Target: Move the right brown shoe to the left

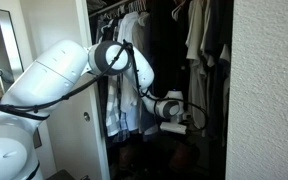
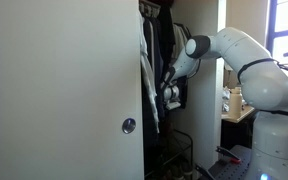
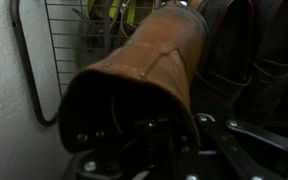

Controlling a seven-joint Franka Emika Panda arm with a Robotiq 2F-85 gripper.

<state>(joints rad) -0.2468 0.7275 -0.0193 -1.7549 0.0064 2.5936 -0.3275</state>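
The brown shoe [image 3: 144, 70] is a tall tan leather boot that fills the middle of the wrist view, its open top right against my gripper [image 3: 176, 135]. The jaws look closed on the rim of the boot's shaft, though that part is very dark. In both exterior views my gripper [image 1: 176, 110] [image 2: 171, 93] reaches into the dark closet at mid height, among hanging clothes. The boot itself does not show clearly in either exterior view.
A darker boot [image 3: 256, 70] stands close beside the brown one. A wire rack [image 3: 72, 30] and a white wall [image 3: 4, 110] lie on the other side. Hanging clothes [image 1: 124, 80] and the closet door [image 2: 64, 90] crowd the arm.
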